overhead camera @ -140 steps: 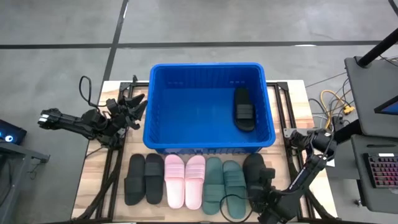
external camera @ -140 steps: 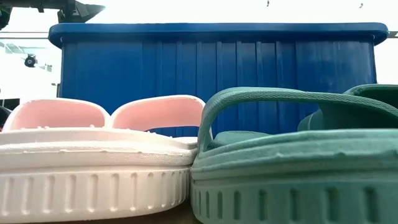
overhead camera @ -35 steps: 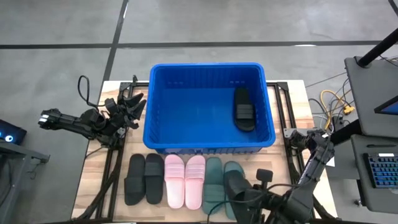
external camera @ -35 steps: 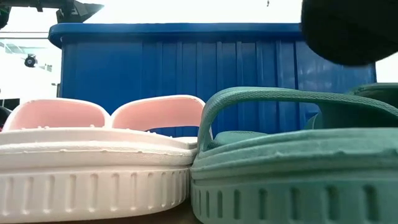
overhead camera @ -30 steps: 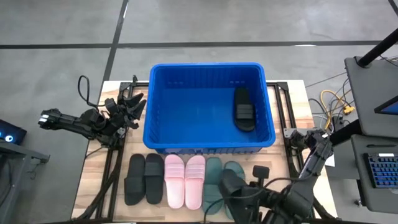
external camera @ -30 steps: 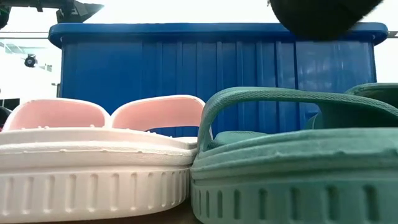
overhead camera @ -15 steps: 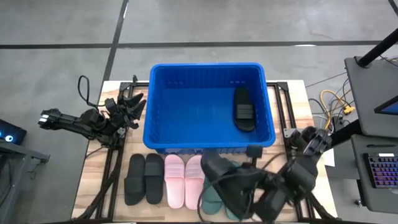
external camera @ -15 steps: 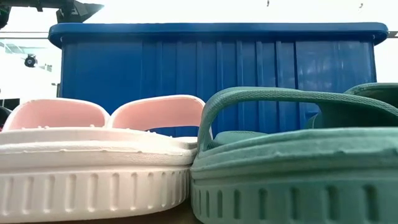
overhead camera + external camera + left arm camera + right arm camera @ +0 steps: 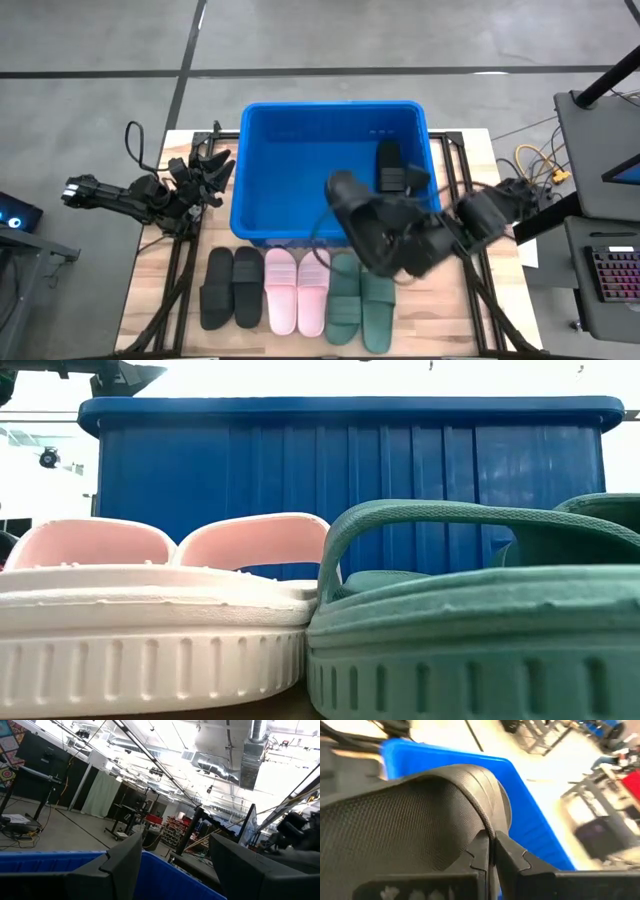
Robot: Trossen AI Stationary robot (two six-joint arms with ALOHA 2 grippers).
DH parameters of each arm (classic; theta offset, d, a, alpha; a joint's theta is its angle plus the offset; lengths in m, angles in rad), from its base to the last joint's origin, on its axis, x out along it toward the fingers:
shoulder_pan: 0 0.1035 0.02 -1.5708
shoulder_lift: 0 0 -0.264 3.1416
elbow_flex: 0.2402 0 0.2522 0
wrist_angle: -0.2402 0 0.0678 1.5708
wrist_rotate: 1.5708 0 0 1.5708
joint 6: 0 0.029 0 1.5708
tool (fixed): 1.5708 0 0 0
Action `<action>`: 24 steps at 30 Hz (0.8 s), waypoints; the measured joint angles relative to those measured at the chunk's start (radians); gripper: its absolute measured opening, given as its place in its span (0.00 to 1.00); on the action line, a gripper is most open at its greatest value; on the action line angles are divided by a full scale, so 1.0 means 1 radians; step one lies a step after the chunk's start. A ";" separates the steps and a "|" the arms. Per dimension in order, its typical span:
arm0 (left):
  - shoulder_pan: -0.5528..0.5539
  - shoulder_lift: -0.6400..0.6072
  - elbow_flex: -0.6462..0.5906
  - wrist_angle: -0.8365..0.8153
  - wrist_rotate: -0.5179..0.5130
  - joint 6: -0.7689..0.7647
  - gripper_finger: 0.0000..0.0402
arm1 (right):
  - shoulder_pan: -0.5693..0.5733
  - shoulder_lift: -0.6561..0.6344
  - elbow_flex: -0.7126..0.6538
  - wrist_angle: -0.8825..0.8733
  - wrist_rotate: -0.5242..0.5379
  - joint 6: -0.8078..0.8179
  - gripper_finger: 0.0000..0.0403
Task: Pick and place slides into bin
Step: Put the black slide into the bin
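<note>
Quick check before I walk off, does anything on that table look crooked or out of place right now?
Nothing stands out. Six slides lie in a neat row before the bin, one black slide lies inside, and the right gripper holds another black slide over the front rim.

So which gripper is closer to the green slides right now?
The right gripper, holding a black slide above the bin's front rim, just beyond the green slides. The left gripper waits beside the bin's left wall.

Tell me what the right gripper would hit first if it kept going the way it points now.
Shut on a black slide, the right gripper points over the blue bin's near rim, so probably the bin's interior; depth is unclear.
</note>
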 joint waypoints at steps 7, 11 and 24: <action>0.000 -0.005 0.000 0.001 0.000 0.001 0.54 | -0.166 -0.001 -0.001 0.000 -0.003 -0.165 0.03; 0.000 -0.013 0.000 -0.001 0.000 0.002 0.54 | -0.261 -0.002 -0.011 0.001 -0.007 -0.244 0.03; 0.000 -0.032 0.000 0.000 -0.009 0.002 0.54 | -0.522 -0.185 -0.328 0.188 -0.222 -0.470 0.03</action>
